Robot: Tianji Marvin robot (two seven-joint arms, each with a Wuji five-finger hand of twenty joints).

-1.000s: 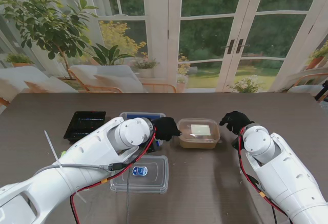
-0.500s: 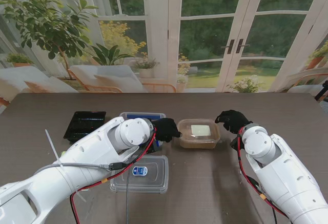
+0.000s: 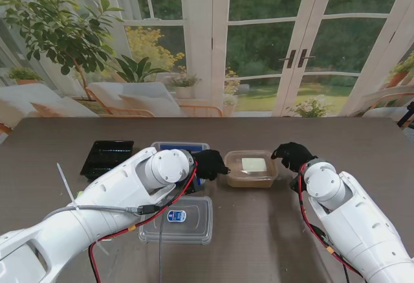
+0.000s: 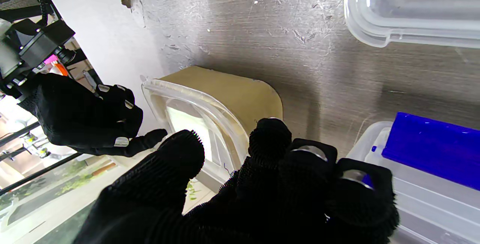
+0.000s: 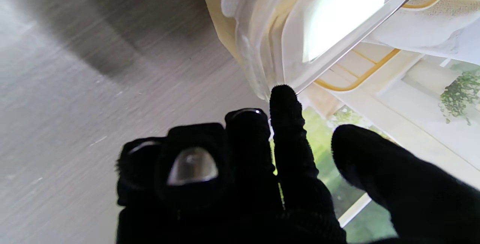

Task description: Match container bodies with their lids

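From the stand, the tan box (image 3: 251, 169) with its clear lid sits between the left hand (image 3: 210, 164) and right hand (image 3: 292, 155), one at each end, likely to steady it while the lid is pressed home; the right hand has edged closer to the box than a second ago, the left has barely moved. At the left wrist, the left hand (image 4: 262, 184) is loosely curled, holding nothing, fingertips at the box's (image 4: 225, 101) rim, the blue-lidded tub (image 4: 431, 150) beside its knuckles. At the right wrist, the right hand (image 5: 240, 176) is half-open and empty, one finger touching the lid (image 5: 322, 23) corner.
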